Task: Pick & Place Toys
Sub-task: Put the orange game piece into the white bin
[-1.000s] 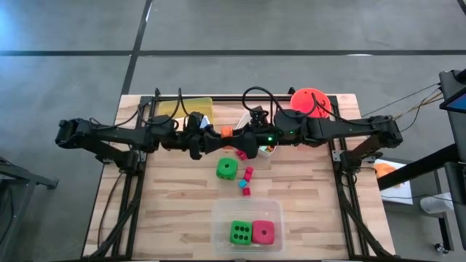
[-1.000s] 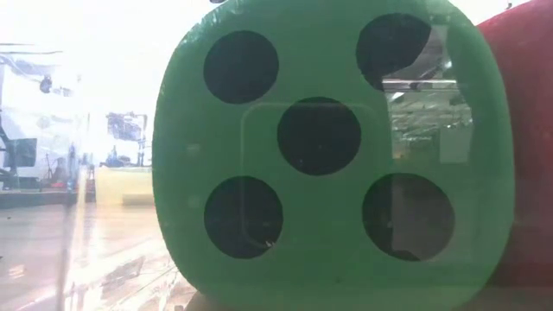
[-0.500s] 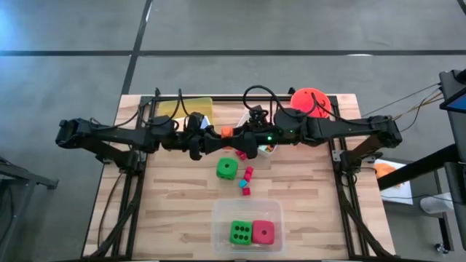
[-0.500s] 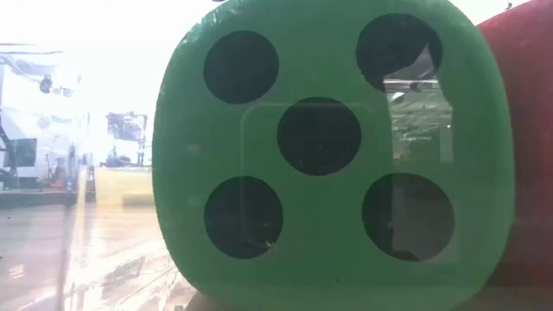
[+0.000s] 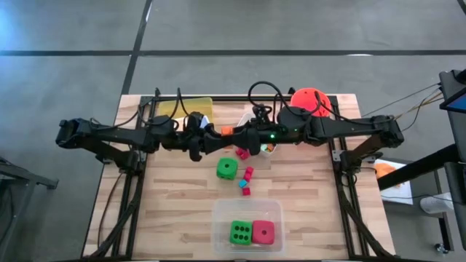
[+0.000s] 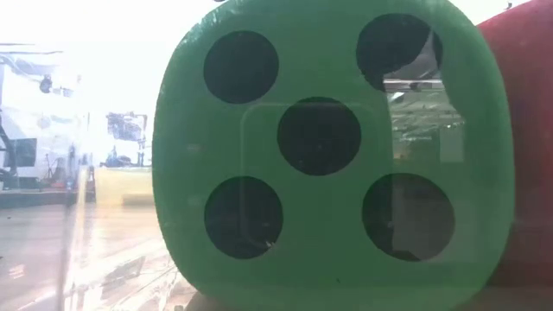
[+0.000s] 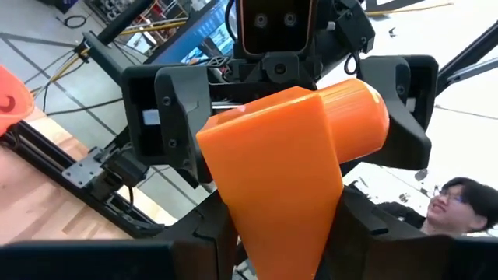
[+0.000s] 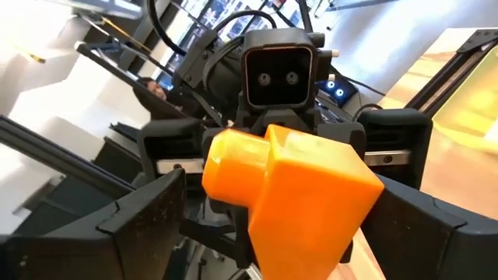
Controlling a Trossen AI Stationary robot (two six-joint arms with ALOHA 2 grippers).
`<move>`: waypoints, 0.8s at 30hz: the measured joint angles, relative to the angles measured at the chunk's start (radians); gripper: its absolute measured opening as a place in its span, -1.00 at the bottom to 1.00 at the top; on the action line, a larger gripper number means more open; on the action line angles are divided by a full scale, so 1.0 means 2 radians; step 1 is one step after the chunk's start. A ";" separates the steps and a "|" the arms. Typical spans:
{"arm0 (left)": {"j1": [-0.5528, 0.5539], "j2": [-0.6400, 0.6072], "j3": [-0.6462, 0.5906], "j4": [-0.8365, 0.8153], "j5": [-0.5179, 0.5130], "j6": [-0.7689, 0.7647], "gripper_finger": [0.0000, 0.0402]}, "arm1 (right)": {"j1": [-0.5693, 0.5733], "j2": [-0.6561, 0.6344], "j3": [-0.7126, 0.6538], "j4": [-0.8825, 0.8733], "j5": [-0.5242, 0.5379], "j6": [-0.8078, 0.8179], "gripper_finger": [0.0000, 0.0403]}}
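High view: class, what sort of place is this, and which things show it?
Probably a robotics lab or workshop: a wooden table on a bare concrete floor, two dark robot arms across it, and toy dice in a clear tub.

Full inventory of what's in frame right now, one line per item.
chunky orange plastic block: 1, mid-air between both grippers
green dotted dice: 2, one mid-table, one in clear plastic tub
pink dotted die: 1, same tub
small pink and blue plastic blocks: few, loose beside mid-table die
yellow tub: 1, far left
orange bucket: 1, far right
wooden table: 1
person: 1, room background
left gripper: shut on orange block
right gripper: open, fingers flanking block
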 joint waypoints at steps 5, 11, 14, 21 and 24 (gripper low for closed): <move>0.000 0.000 0.000 -0.002 -0.002 0.025 -0.35 | 0.000 0.002 0.000 0.005 0.012 0.012 0.71; 0.000 -0.001 0.000 -0.001 -0.002 0.042 -0.35 | 0.000 0.002 0.000 0.014 0.016 0.013 0.70; 0.000 -0.001 0.000 -0.002 -0.002 0.041 -0.35 | -0.002 0.002 0.000 0.011 0.017 0.011 0.61; 0.000 -0.001 0.000 -0.002 0.000 0.043 -0.36 | -0.002 0.006 0.001 0.015 0.016 0.013 0.30; 0.000 -0.001 0.000 -0.003 0.000 0.043 -0.36 | -0.002 0.006 0.001 0.015 0.016 0.010 0.30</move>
